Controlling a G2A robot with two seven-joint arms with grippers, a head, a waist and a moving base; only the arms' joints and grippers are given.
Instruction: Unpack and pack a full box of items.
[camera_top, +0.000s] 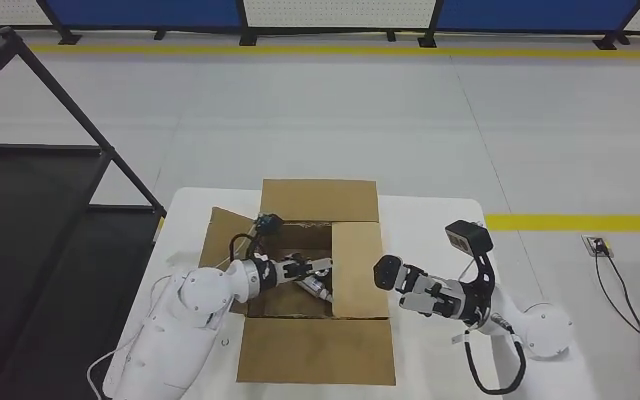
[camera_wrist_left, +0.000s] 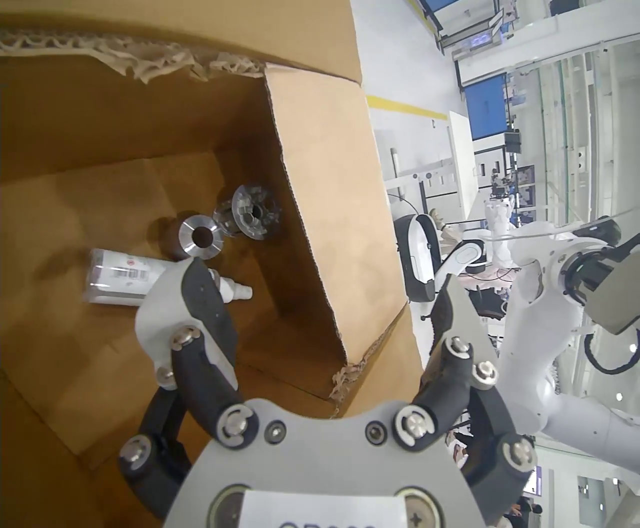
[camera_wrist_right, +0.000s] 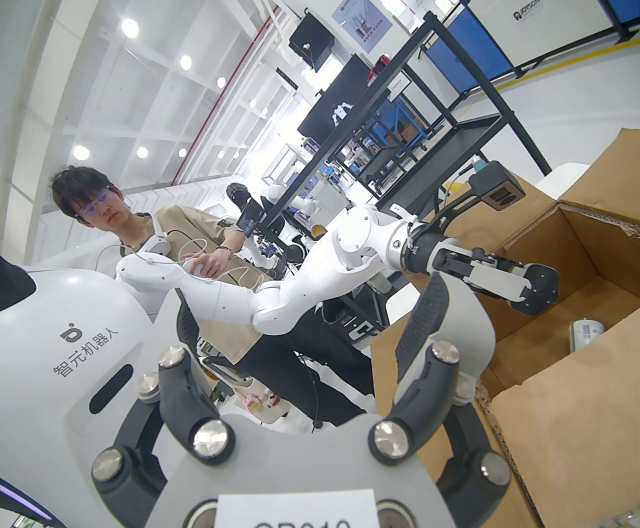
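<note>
The left fingers (camera_wrist_left: 202, 305) partly hide the white tube (camera_wrist_left: 120, 277).

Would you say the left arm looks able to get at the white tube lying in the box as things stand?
Probably yes: the left gripper hangs open over the box, close above the white tube, with nothing covering it.

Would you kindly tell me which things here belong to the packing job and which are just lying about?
Job: brown cardboard box; white labelled bottle, smooth steel cylinder and toothed steel fitting inside it; open left gripper above them; open right gripper beside the box.
Lying about: white table; black metal rack.
</note>
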